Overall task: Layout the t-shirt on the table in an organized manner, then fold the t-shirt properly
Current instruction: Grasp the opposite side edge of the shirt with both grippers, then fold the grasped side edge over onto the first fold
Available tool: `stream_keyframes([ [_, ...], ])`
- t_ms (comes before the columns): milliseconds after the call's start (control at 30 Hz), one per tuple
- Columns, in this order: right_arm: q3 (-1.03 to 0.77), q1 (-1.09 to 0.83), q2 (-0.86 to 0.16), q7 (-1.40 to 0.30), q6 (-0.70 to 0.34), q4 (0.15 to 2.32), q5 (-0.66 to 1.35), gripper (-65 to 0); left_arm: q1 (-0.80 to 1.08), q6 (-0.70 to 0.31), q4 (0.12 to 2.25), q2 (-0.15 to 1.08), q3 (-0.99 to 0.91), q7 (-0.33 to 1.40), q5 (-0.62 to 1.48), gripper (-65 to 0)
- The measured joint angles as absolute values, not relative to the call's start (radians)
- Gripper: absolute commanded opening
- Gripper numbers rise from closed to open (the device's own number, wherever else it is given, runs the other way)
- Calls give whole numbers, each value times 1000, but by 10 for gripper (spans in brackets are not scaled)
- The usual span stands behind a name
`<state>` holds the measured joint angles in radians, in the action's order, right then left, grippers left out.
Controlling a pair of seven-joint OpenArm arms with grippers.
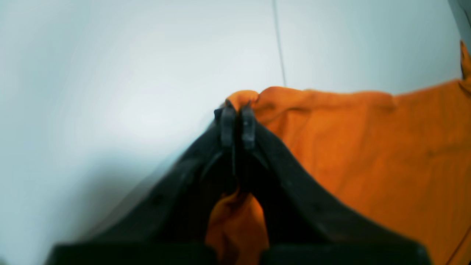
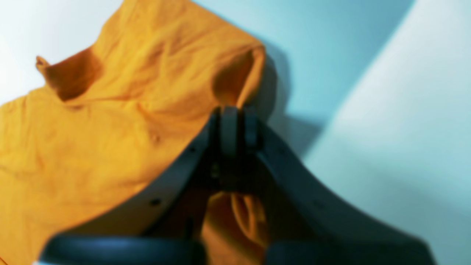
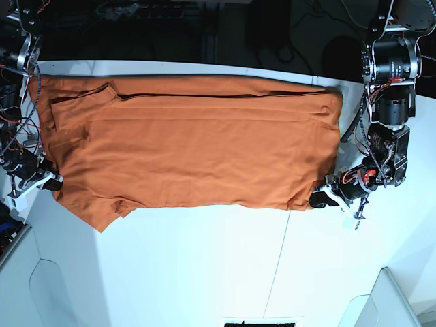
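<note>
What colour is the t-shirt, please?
Plain bright orange t-shirt, best seen in the base view.

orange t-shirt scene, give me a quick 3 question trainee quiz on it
1. True or false: the plain orange cotton t-shirt lies spread across the flat white table.
2. What is the left end effector doing? A) open above the table B) shut on the shirt's edge C) resting on bare table
3. Fill in: the right end effector is pinching ____ fabric.

Key: 1 true; 2 B; 3 orange.
</note>
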<state>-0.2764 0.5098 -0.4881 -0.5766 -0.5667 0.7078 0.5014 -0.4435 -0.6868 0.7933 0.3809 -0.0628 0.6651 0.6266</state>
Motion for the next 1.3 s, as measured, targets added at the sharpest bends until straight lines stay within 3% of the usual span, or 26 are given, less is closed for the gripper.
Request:
stream_keyframes([
  [233, -275, 478, -537, -713, -572, 852, 587, -650, -377, -690, 971, 466, -59, 876, 872, -650],
  [633, -290, 133, -592, -730, -575, 1269, 680, -650, -123, -690, 1319, 640, -57, 951, 1025, -650],
  [1100, -384, -92, -592, -737, -580, 1430, 685, -650, -33, -690, 1361, 668, -56, 991, 1039, -650],
  [1200, -384, -100, -590, -747, -575, 1428, 683, -388, -18, -690, 1361, 668, -56, 990, 1040, -635],
  [1233, -384, -100, -590, -746, -569, 1428, 684, -333, -13, -690, 1361, 667, -56, 991, 1042, -600],
  [1300, -384, -96, -590, -742, -565, 1429, 685, -308, -10, -690, 1361, 667, -56, 993, 1042, -547],
])
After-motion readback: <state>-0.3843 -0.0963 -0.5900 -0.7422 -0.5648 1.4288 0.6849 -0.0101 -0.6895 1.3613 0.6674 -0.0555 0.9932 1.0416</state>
